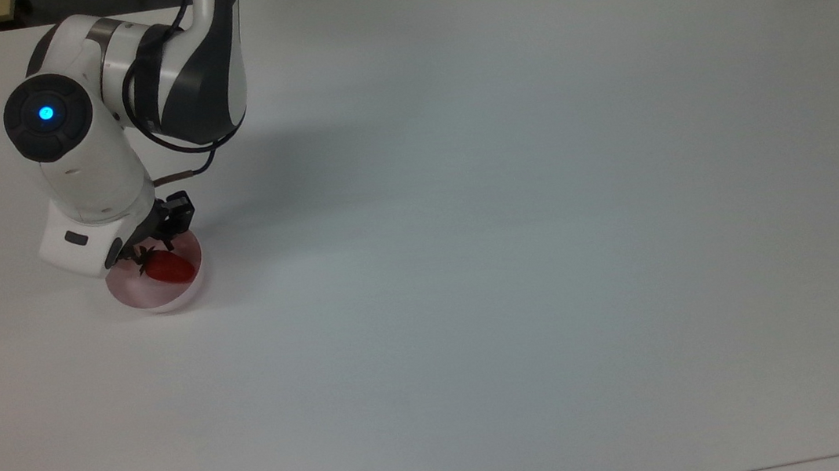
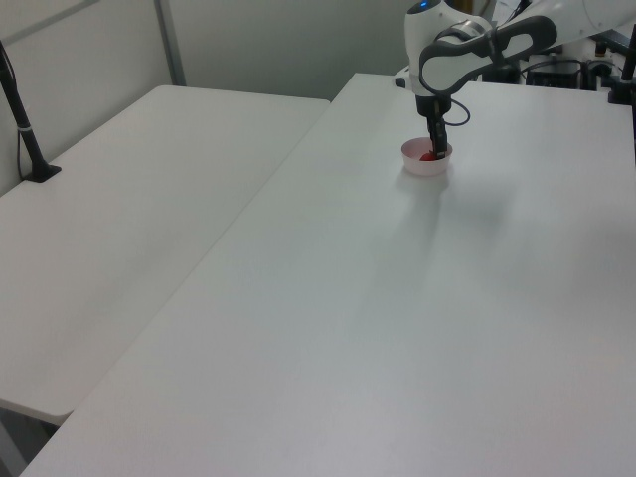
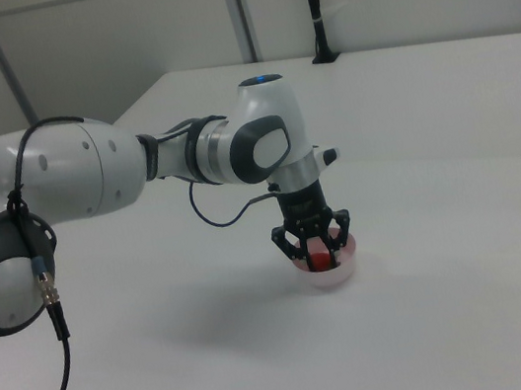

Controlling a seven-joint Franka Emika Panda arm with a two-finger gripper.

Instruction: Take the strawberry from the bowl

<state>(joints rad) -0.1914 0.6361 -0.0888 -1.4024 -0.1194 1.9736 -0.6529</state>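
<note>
The wide white rectangular table (image 1: 515, 240) carries everything here, and the small round pale pink, slightly translucent plastic bowl (image 1: 162, 295) serves as the landmark on it. The bowl sits near the top view's left edge of the table; it also shows in the left view (image 2: 415, 165) and in the right view (image 3: 337, 273).

A second white table (image 2: 129, 219) stands beyond the bowl's table, off toward the left view's left, with only a seam between the two. A black upright post (image 2: 22, 124) stands on it, far from the bowl.

The white and grey robot arm (image 1: 134, 86) reaches over the table from the top view's upper edge and bends down directly above the bowl, with a black cable (image 1: 176, 141) looping along its wrist. A round dark cap with a blue light (image 1: 47, 113) sits on the arm above the bowl.

The black two-finger gripper (image 1: 152, 246) hangs right over the bowl, pointing straight down into it; it also appears in the left view (image 2: 436, 149) and in the right view (image 3: 316, 246). In the right view its fingers are part shut, one on each side of the fruit, with no clear gap showing between them and it.

The small glossy red elongated strawberry (image 1: 170, 268) lies inside the bowl, its dark green leafy end toward the gripper; it shows as a red spot in the left view (image 2: 427, 156) and between the fingers in the right view (image 3: 321, 260).
</note>
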